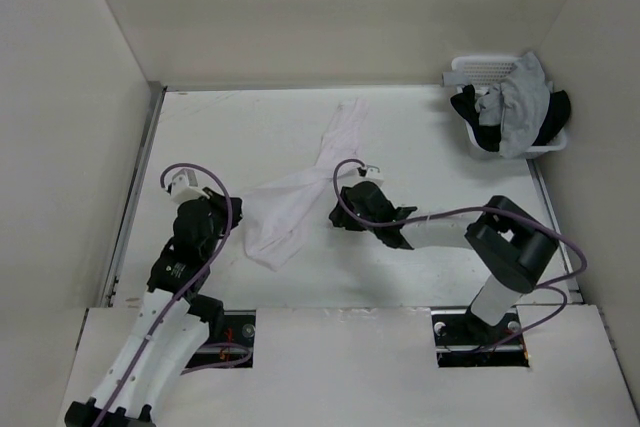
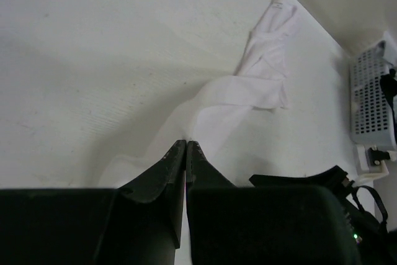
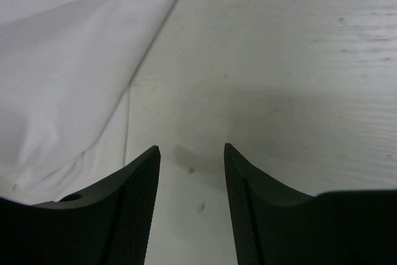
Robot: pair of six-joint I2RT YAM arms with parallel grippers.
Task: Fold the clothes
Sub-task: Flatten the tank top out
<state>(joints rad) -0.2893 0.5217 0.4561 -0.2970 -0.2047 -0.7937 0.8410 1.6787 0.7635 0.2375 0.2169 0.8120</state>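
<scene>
The clothes, a white T-shirt [image 1: 300,202], lie crumpled in a long diagonal strip across the middle of the table, from the far centre down to the near left. My left gripper [image 1: 237,212] sits at the strip's left edge. In the left wrist view its jaws [image 2: 186,143] are shut, and the T-shirt [image 2: 248,91] rises in a tent to the tips. My right gripper [image 1: 338,213] hovers just right of the strip. Its jaws [image 3: 191,148] stand open over bare table with nothing between them, and the T-shirt [image 3: 62,60] lies to their left.
A white plastic basket [image 1: 470,72] stands at the far right corner holding a grey garment [image 1: 522,97] and a black garment [image 1: 478,112]. It also shows as the basket [image 2: 372,97] at the right edge of the left wrist view. White walls enclose the table on three sides.
</scene>
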